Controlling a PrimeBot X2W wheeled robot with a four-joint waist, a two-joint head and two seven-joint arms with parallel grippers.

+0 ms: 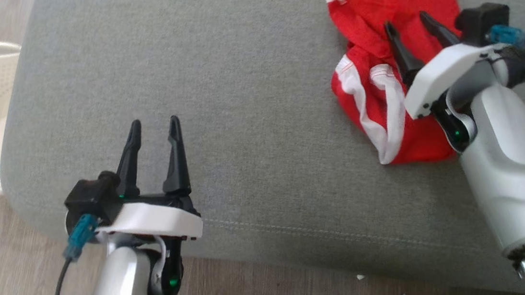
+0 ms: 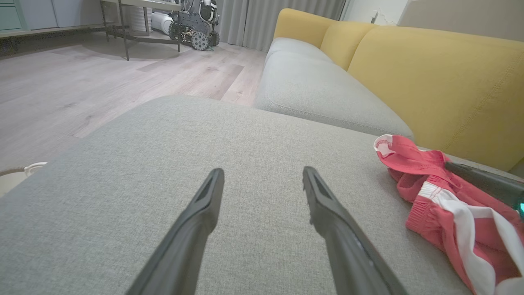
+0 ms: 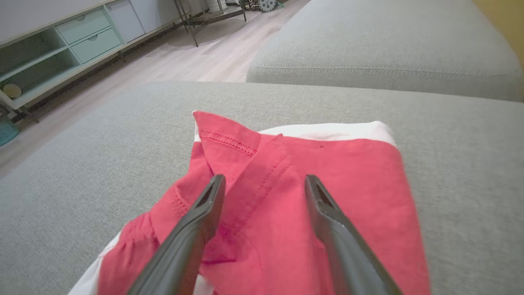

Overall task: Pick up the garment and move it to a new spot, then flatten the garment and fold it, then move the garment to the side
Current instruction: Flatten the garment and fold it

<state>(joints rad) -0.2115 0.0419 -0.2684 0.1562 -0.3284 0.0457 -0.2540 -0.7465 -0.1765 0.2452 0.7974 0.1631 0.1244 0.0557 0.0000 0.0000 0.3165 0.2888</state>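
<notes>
A crumpled red garment with white trim (image 1: 365, 17) lies on the far right part of the grey cushion (image 1: 250, 119). The right gripper (image 1: 406, 20) is directly over it, its two dark fingers spread, with red cloth between and beneath them; whether they touch it cannot be told. Its pale forearm slants up from the cushion's near right edge. The left gripper (image 1: 154, 121), also spread and pinching nothing, hovers at the cushion's near left edge, well apart from the garment.

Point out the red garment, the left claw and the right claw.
red garment (image 1: 367, 9): head view, on its red upper fabric.
left claw (image 1: 154, 121): head view, midway between its open fingertips.
right claw (image 1: 405, 19): head view, midway between its open fingertips.
</notes>
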